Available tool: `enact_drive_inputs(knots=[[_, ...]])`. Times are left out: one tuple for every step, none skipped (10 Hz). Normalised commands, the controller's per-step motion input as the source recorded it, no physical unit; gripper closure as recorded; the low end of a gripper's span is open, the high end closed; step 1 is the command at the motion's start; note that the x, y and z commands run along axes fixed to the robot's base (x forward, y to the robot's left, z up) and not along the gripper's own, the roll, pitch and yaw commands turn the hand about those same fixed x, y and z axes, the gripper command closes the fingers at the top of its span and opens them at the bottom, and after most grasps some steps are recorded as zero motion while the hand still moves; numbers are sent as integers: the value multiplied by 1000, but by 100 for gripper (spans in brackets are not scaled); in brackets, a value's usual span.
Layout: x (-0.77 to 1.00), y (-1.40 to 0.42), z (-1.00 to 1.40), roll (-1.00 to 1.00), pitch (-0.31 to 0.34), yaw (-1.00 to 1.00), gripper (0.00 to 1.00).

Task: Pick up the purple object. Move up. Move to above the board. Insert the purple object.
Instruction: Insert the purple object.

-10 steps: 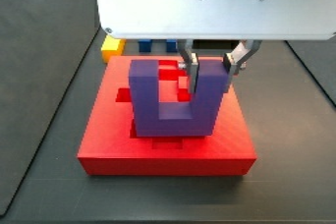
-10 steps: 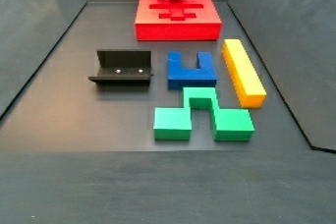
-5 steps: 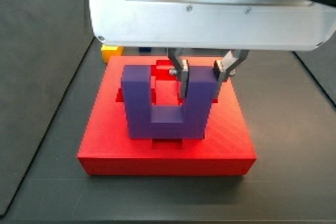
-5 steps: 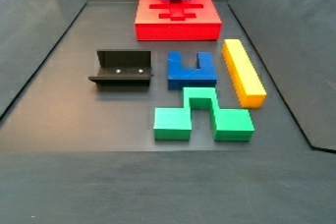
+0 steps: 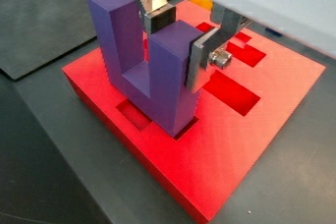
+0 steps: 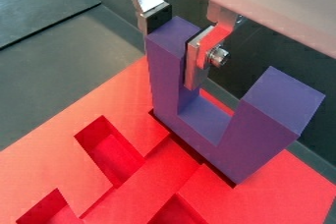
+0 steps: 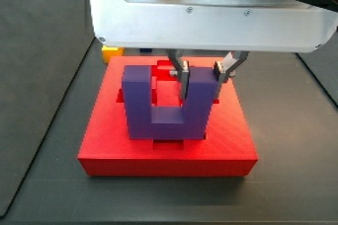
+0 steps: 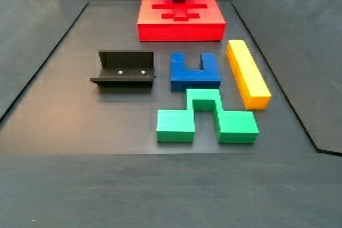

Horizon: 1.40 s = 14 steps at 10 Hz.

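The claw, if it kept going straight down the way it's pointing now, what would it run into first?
The claw points down, its silver fingers clamped on one prong of the purple object. That block's base already is at the mouth of a recess of the board, so the board would stop it first, probably almost at once.

Wrist cams close (side cams farther)
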Motion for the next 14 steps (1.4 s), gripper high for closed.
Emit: enact_drive_inputs(knots=[[0,0,-254,0,0,0,100],[37,0,-217,0,0,0,100],[206,23,-120,0,0,0,100],[323,0,-91,0,1,-37,100],[243,0,-97,0,0,-94,100],[131,0,-131,6,0,-69,100],[77,0,-157,0,0,-54,100],[0,-6,-329,0,-39,-54,100],[0,0,-529,0,-124,-51,100],[0,0,-594,-1,-163,-34,100],[0,0,-597,0,-173,-26,100],[0,0,-589,0,-170,-29,100],[0,0,-497,0,-126,-49,100],[0,0,-249,-3,-63,-60,100]])
